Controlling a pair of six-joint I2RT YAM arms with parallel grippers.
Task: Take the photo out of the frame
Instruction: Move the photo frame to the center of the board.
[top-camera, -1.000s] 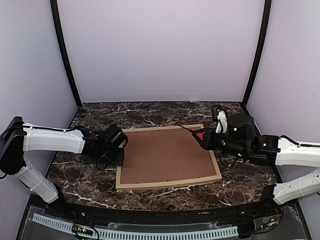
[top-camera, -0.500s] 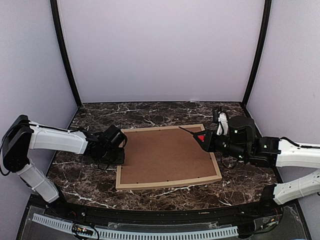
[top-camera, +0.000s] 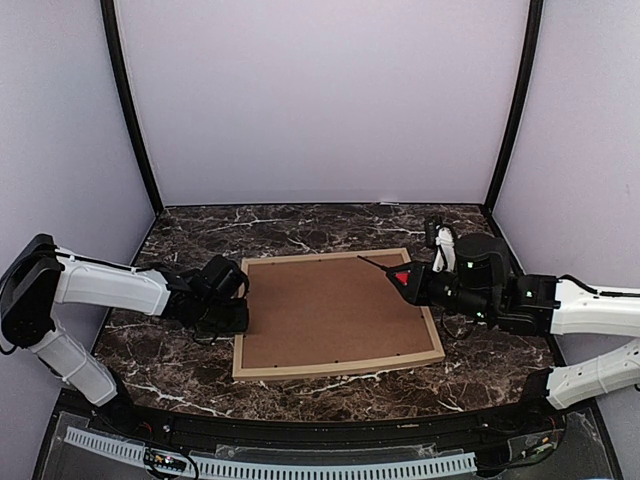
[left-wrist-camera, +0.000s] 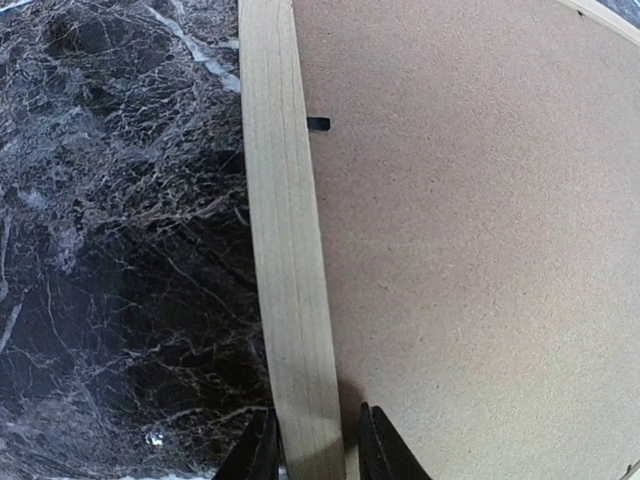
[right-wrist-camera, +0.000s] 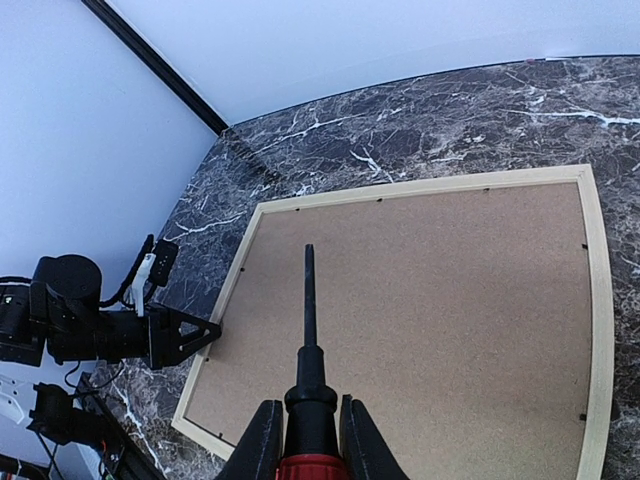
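Straddling the left rail of the face-down frame with the left gripper, clamped or just close, can't tell, and pinching a screwdriver in the right gripper, tip aimed leftward across the backing board that hides the photo.

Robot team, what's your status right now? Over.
Left gripper straddling frame rail, grip unclear. Right gripper shut on screwdriver. Photo hidden under backing board; tabs in place.
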